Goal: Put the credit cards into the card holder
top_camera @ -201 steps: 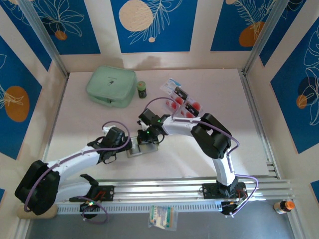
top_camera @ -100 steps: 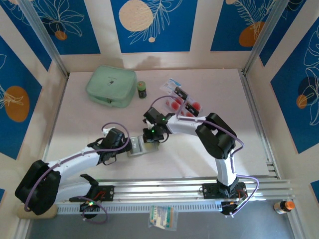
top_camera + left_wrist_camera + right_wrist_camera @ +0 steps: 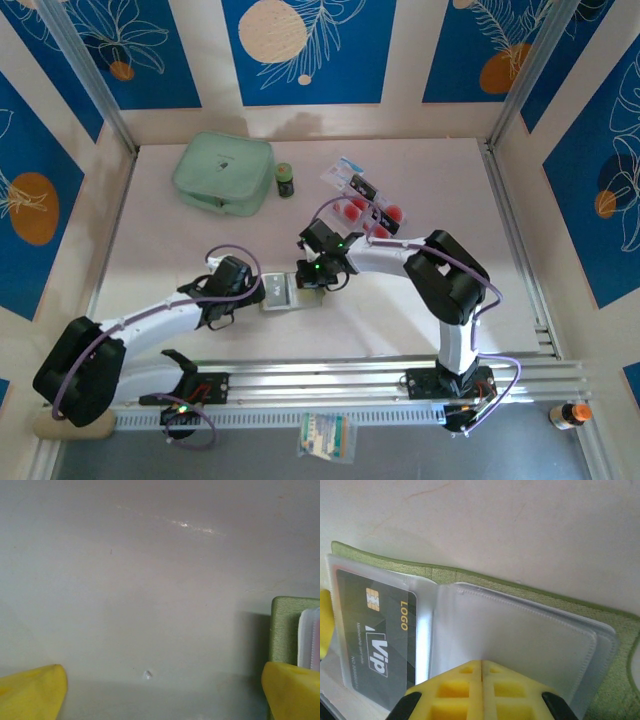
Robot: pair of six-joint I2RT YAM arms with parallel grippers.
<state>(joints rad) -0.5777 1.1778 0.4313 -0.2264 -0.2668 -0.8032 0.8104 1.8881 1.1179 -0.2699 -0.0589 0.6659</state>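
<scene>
Over the last second the right arm (image 3: 447, 285) has swung to its own right. Its elbow now sits further right and closer to the near edge of the tabletop (image 3: 180, 250). The right gripper (image 3: 311, 279) has slid from over the middle of the card holder (image 3: 278, 293) toward that holder's right end. More of the holder's pale inside now lies uncovered. The holder itself may have crept slightly right, though the overhead view is too coarse to be sure.

The black card (image 3: 375, 635) tucked in a clear sleeve (image 3: 370, 568) of the olive card holder (image 3: 535, 594) says "LOGO" in gold next to its chip (image 3: 372, 600) and "Vip" in big white letters. Smaller white lines run alongside, too fine to read.
</scene>
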